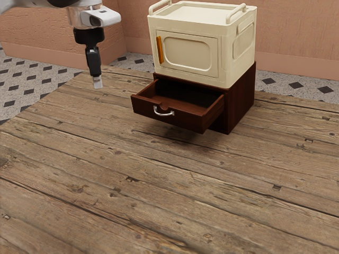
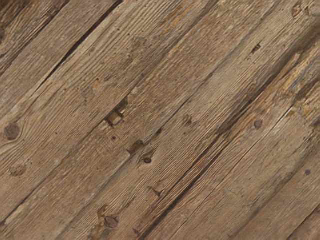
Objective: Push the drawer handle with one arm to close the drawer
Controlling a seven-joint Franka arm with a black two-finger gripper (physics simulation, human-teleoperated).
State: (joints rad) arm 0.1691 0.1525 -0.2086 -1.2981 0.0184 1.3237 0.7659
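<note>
In the exterior view my gripper (image 1: pixel 97 82) hangs pointing down above the table at the upper left, apart from the drawer and to the exterior view's left of it. The dark red-brown drawer (image 1: pixel 185 117) juts well out of its cabinet (image 1: pixel 240 100), its inside showing from above. A curved silver handle (image 1: pixel 163 112) is fixed to the middle of the drawer's front panel; nothing touches it.
On top of the drawer cabinet stands a cream box (image 1: pixel 189 53) with an orange-handled door and raised rails. Wooden planks make up the table (image 1: pixel 159 185), and in the wrist view bare planks (image 2: pixel 160 120) lie under my hand. A pinkish wall rises behind.
</note>
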